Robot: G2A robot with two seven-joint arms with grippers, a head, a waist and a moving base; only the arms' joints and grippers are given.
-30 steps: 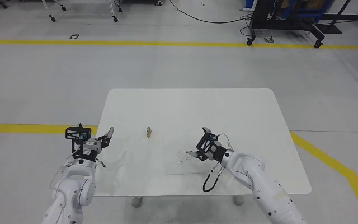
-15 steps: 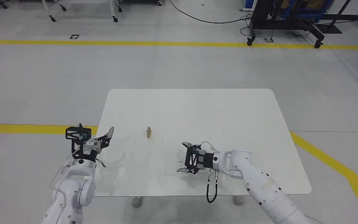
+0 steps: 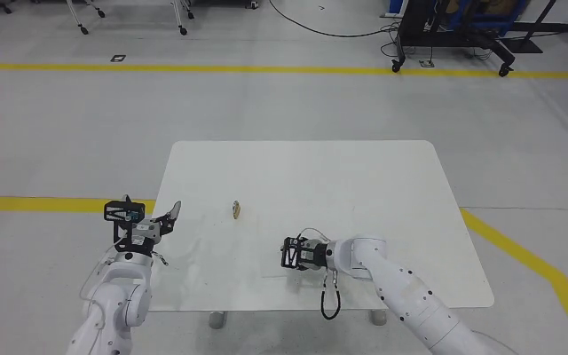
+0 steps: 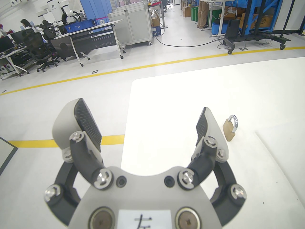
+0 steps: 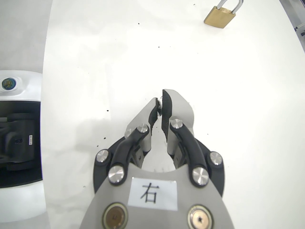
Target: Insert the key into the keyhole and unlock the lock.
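**White tabletop: padlock standing free, right hand pinched shut near the front edge**

White tabletop (image 3: 373,177) stands on a pale workshop floor (image 3: 266,98) crossed by yellow lines (image 3: 222,68), with desks, chairs and blue shelving in the room behind. A brass padlock (image 3: 236,209) with a silver shackle stands upright on the robot's left half of the tabletop. The shackle looks seated in the body, and nothing touches the padlock.

The right hand (image 3: 286,253) sits low over the tabletop near its front edge, around the middle. It is well apart from the padlock and nearer the robot than it. In the right wrist view the right hand (image 5: 160,101) has its ribbed pads drawn almost together. They pinch a small silvery piece at the very tips, which appears to be the key (image 5: 159,106). So little of it shows that its shape cannot be made out. From there the padlock (image 5: 220,16) lies ahead of the fingers and off to one side. A few dark specks dot the surface around the hand.

The left hand (image 3: 155,222) hovers at the tabletop's left edge. In its own view the left hand (image 4: 143,110) is spread wide and holds nothing. One finger is over the floor and the other over the tabletop. The padlock (image 4: 230,129) rests a little beyond that second finger, apart from it.
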